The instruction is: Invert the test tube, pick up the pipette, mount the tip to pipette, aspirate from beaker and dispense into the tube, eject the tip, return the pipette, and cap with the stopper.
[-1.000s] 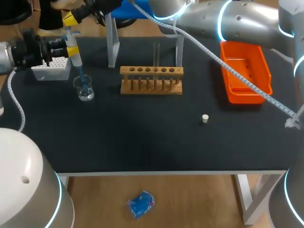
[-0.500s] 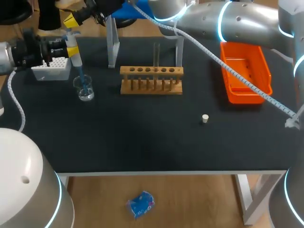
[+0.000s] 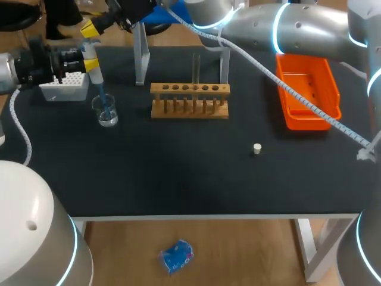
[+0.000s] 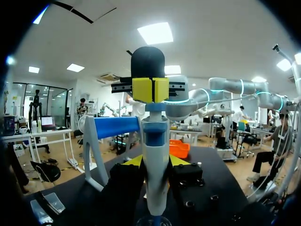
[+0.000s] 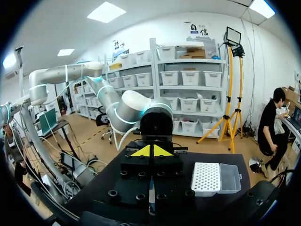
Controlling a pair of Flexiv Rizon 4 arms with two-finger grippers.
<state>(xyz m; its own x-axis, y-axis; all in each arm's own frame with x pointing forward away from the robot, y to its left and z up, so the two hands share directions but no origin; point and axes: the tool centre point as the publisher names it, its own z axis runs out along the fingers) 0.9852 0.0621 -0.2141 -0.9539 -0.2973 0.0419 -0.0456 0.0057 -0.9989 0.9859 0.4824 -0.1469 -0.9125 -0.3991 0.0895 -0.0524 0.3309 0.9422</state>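
My left gripper (image 3: 84, 59) is shut on the white and blue pipette (image 3: 92, 62), which it holds upright by the body. The pipette's tip dips into the small glass beaker (image 3: 108, 111). In the left wrist view the pipette (image 4: 155, 160) stands between my yellow fingers (image 4: 133, 162). My right gripper (image 3: 89, 27) reaches across from the right and hangs shut just over the pipette's plunger (image 4: 154, 107). Its joined yellow tips (image 5: 151, 151) hold nothing. A glass test tube (image 3: 195, 67) stands upright in the wooden rack (image 3: 189, 101). The small white stopper (image 3: 257, 148) lies alone on the black table.
A white tip box (image 3: 64, 84) sits at the far left behind the beaker, and shows in the right wrist view (image 5: 212, 178). A white pipette stand (image 3: 140, 56) rises behind the rack. An orange tray (image 3: 306, 89) lies at the right.
My right gripper has edged slightly down toward the pipette's plunger. The left arm, pipette and beaker have kept still.
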